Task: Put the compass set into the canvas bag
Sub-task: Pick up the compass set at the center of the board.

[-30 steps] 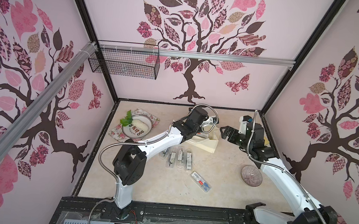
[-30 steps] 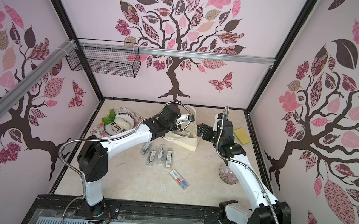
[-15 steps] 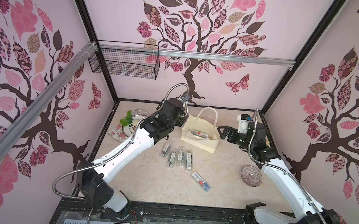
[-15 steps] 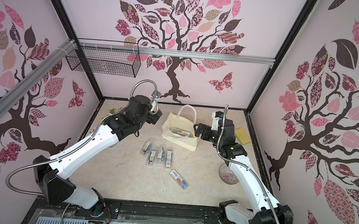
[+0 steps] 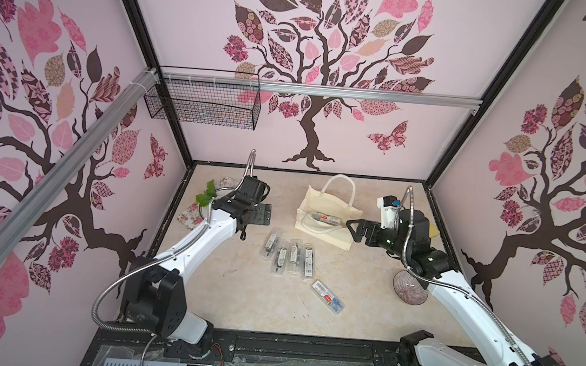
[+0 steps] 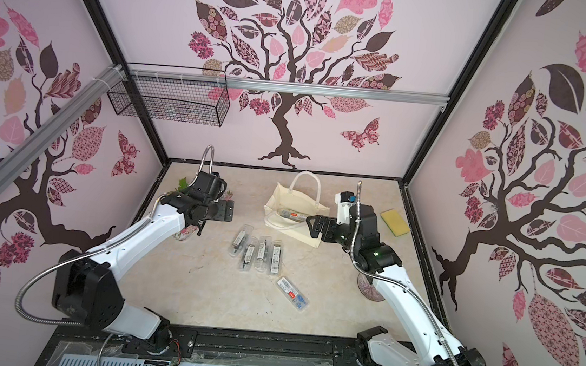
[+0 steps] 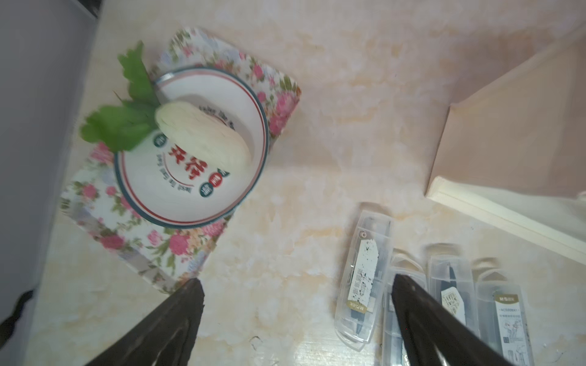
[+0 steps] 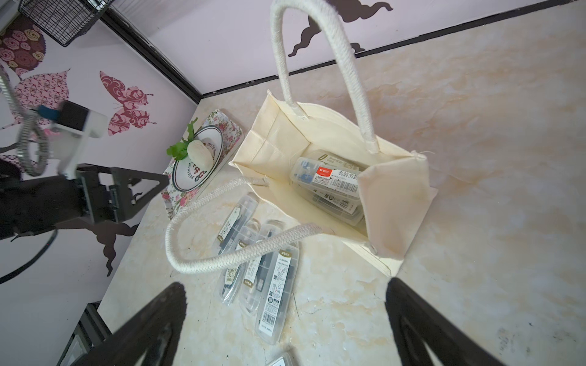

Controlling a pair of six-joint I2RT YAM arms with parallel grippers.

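- Cream canvas: the canvas bag (image 5: pixel 319 203) stands upright at the far centre of the table, mouth open upward. One rope handle rises at its far side. The drooping handle (image 8: pixel 203 266) hangs over the near rim. Bagged cases (image 8: pixel 329 183) already lie inside.
- Clear plastic: a row of four compass sets (image 5: pixel 288 256) lies flat, just near of the bag. They sit side by side, long axes running near-to-far with a slight fan. A fifth compass set (image 5: pixel 328 297) lies apart, nearer and further right, on a diagonal.
- Left gripper (image 5: pixel 264 215): jaws wide apart and empty, hanging over bare table just left of the row. In the left wrist view the leftmost case (image 7: pixel 361 285) sits just beside one finger. The jaws span across its narrow width. Judged the nearer arm for the next pick: a short shift right, then down.
- Right gripper (image 5: pixel 352 230): jaws wide apart and empty, at the near right corner of the bag. Whether it touches the fabric cannot be told.
- Open room: bare table lies between the row and the floral tray (image 7: pixel 177 247) on the left. The carry from row to bag mouth is short, running far and slightly right.
- Edges and hazards: in the right wrist view the drooping handle crosses over the row's far ends, and contact cannot be told. It could snag a lifted case. The yellow sponge (image 6: pixel 394 223) and glass dish (image 5: pixel 409 287) sit well apart at the right.
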